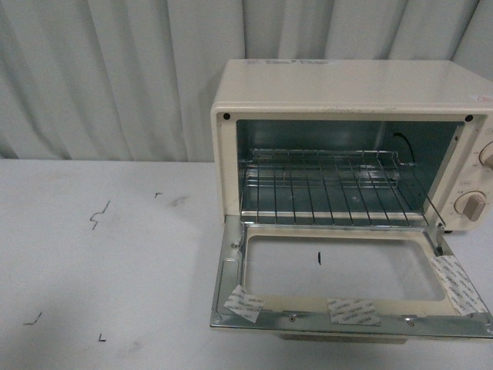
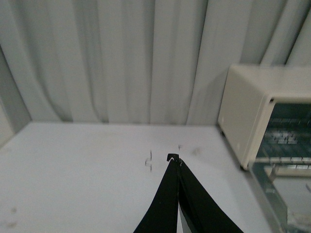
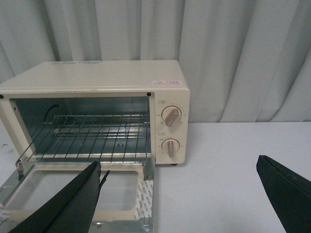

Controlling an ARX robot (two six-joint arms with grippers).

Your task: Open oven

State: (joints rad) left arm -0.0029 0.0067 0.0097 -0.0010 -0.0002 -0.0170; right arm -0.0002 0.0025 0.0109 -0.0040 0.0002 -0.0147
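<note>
The cream-white oven (image 1: 354,89) stands at the right of the white table, its glass-window door (image 1: 347,270) folded down flat toward me. The wire rack (image 1: 331,189) shows inside the open cavity, and two round knobs (image 1: 471,206) sit on its right side. In the right wrist view the oven (image 3: 112,77) stands ahead with its door (image 3: 73,194) down; my right gripper (image 3: 179,179) is open, one finger over the door, the other over bare table. My left gripper (image 2: 176,159) is shut and empty above the table, left of the oven (image 2: 248,111). No arm shows in the front view.
Grey-white curtains (image 1: 115,69) hang behind the table. Small black marks (image 1: 100,214) dot the tabletop left of the oven. White tape patches (image 1: 353,310) sit on the door's inner frame.
</note>
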